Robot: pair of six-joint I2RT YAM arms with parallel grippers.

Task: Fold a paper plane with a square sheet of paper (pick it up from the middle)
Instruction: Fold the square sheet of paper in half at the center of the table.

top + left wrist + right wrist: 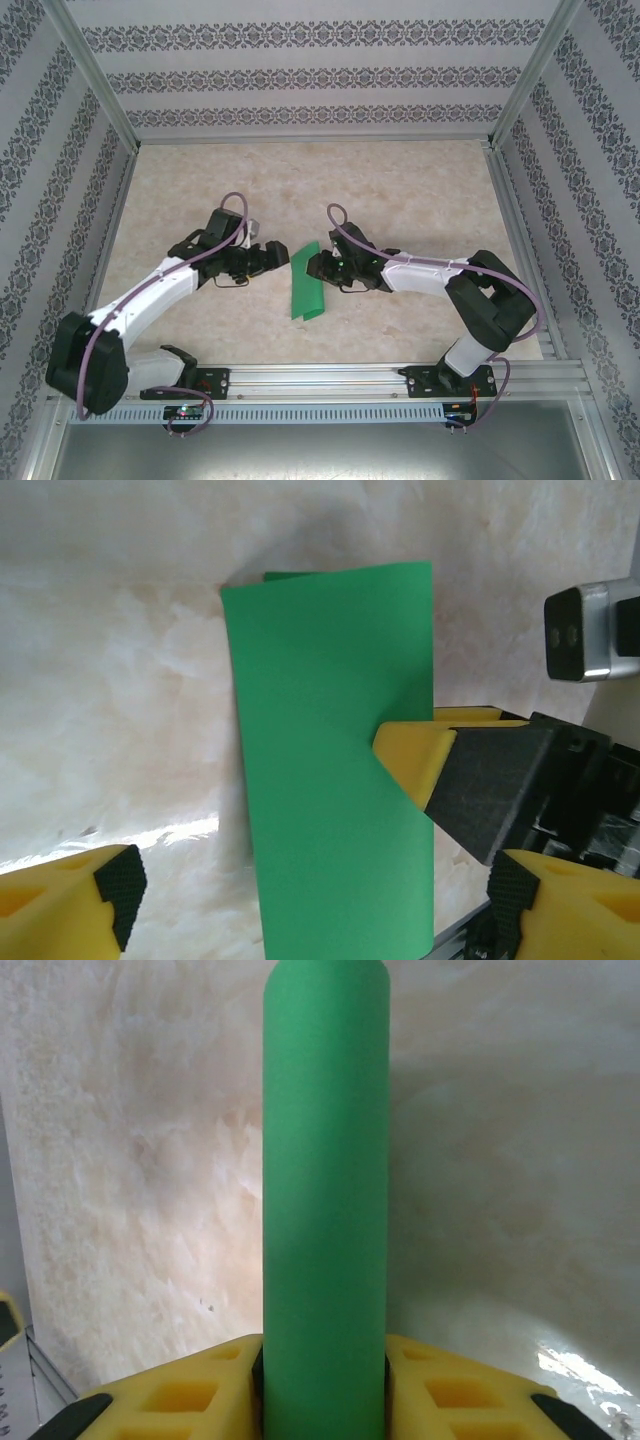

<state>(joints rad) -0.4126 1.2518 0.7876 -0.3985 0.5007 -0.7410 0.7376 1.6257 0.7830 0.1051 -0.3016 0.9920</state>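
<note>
Square sheet of paper [308, 290] sits mid-table between the two arms, doubled over into a long green strip that runs away from the arm bases. In the left wrist view a second layer peeks out along its far edge. Right gripper [313, 265] comes in from the right and pinches the strip at its side edge. One yellow finger [408, 758] lies on top of the paper, which stays smooth there. From the right wrist, the green strip rises straight out from between the partly open yellow fingers [450, 1390], bowed like a tube. Left gripper [277, 257] is just beside the strip on its left, jaws spread wide, black pads [118, 892] well apart and gripping nothing. Cannot tell whether the paper's near end rests on the marbled beige table [400, 190].
</note>
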